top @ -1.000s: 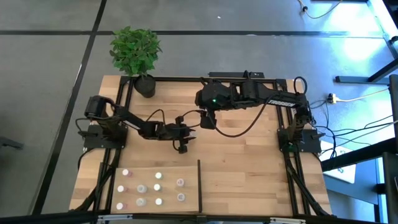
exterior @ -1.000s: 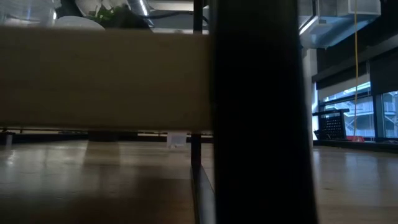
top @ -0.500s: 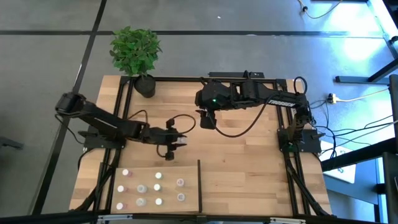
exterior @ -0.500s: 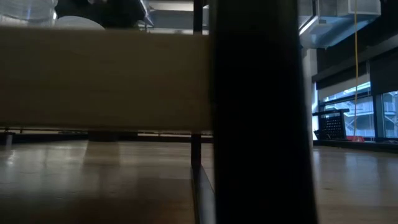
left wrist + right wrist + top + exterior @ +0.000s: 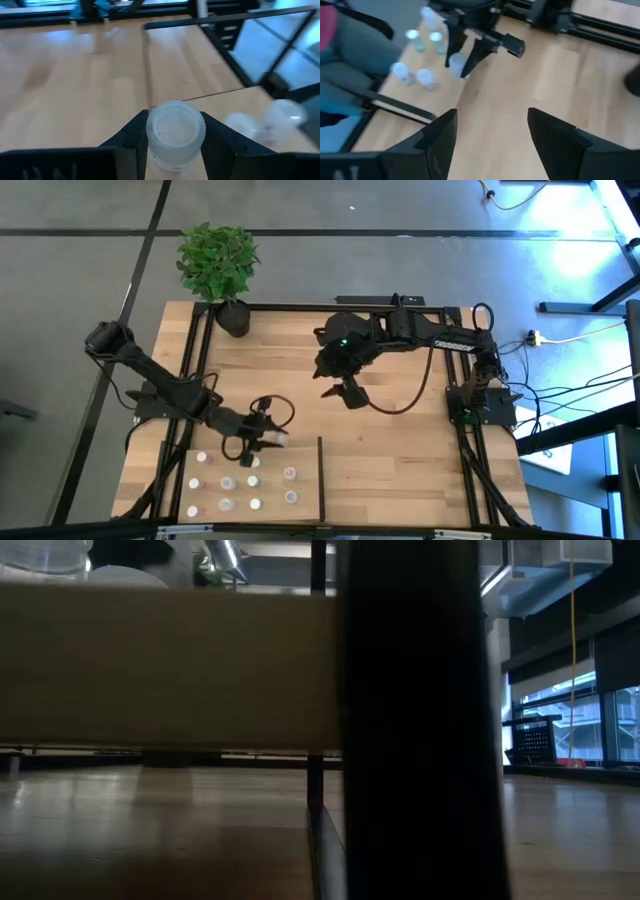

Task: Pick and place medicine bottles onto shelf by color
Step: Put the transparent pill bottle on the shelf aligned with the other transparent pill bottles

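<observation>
My left gripper (image 5: 262, 440) is clamped on one medicine bottle (image 5: 175, 131), fingers pressing either side just under its whitish cap. In the high view it sits at about 8 o'clock from table centre, right at the 12 o'clock edge of the shelf (image 5: 305, 500). The other bottles (image 5: 228, 483) stand in loose rows on the shelf's left section, at 6 o'clock from my held one, well left of the black divider bar (image 5: 321, 475).

My right gripper (image 5: 343, 391) hangs over mid-table with its fingers wide apart and nothing between them, roughly 2 o'clock from the left one.

Handling guess: the bottle looks like light, stiff plastic, small next to my fingers. The smooth round wall is probably slippery, so it could twist or pop out if squeezed off-centre. Best hold is across the body below the cap, as now. It is narrow, so it likely tips easily when set down, and could knock the close-packed neighbours.

I can't tell the held bottle's colour class from these views. The low view is blocked by a post and board. The plant pot (image 5: 233, 317) sits at the table's 11 o'clock corner.
</observation>
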Available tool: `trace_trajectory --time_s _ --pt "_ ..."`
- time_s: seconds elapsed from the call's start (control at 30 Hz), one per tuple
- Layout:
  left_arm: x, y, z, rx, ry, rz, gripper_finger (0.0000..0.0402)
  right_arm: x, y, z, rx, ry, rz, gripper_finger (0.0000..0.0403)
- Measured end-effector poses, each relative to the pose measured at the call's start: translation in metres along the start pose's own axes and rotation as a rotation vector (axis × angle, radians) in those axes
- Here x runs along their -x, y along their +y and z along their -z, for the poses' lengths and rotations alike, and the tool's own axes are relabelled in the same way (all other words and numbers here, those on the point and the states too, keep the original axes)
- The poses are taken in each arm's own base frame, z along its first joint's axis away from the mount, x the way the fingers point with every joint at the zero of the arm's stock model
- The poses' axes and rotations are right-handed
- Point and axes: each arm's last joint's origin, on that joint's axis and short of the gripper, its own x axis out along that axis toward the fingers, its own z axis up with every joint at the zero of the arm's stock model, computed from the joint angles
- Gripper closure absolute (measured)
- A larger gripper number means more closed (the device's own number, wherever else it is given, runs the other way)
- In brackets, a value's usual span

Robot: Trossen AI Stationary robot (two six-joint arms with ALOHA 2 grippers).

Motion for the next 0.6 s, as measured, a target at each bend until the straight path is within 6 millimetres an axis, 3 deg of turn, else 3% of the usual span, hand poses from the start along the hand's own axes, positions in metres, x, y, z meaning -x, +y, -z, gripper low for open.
trace_trajectory --time_s 0.2,0.6 --pt "0.006 -0.017 0.002 -0.013 -0.01 0.043 0.0279 0.0 0.001 0.0 0.003 -0.011 -0.038 0.0159" --pt "0.004 -0.02 -0.002 0.026 -0.067 0.019 0.0279 0.0 0.001 -0.001 0.003 -0.015 -0.036 0.0159"
